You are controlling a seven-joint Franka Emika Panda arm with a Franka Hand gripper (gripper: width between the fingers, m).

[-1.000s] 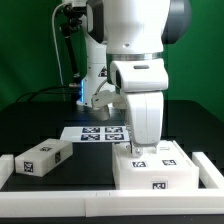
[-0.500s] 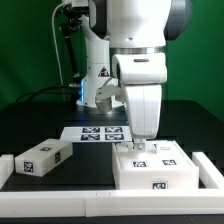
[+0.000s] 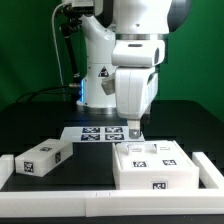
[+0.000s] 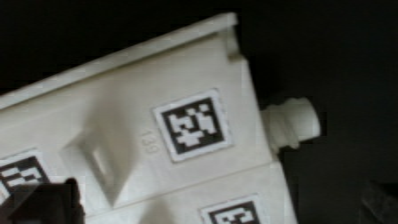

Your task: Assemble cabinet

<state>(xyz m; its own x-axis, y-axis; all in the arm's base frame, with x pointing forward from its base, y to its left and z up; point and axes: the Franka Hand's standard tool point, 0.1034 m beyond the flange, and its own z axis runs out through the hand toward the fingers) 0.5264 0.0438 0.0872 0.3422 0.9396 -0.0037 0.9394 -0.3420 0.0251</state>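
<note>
**Claw hovering at the back corner of the cabinet body**

On the exterior view's left, a small white cabinet piece (image 3: 42, 157) is lying on the black desk (image 3: 40, 112), just inside the long low white border rail (image 3: 90, 197). It is showing one black-and-white square tag on top and another on its end. No letters or numbers can be read on either tag.

Toward the middle, the marker board (image 3: 97, 133) is lying flat on the desk with its printed square markers facing up. The white Franka arm (image 3: 135, 60) is standing over it. A small dark sticker is showing on the arm's base, too small to read, and a blue light is glowing beside it.

The claw (image 3: 134, 131) is pointing straight down, just over the back corner of the cabinet body (image 3: 160, 168) nearest the marker board. It is spread wide; whether it is touching the body cannot be told.

On the exterior view's right, the cabinet body is sitting on the desk close to the rail, well apart from the small piece. Tags are showing on its top and front.

In the wrist view, a white tagged part (image 4: 125, 120) is filling the frame at a slant, with a square tag (image 4: 194, 124) near its middle. A short round peg (image 4: 295, 115) is sticking out from its edge.
</note>
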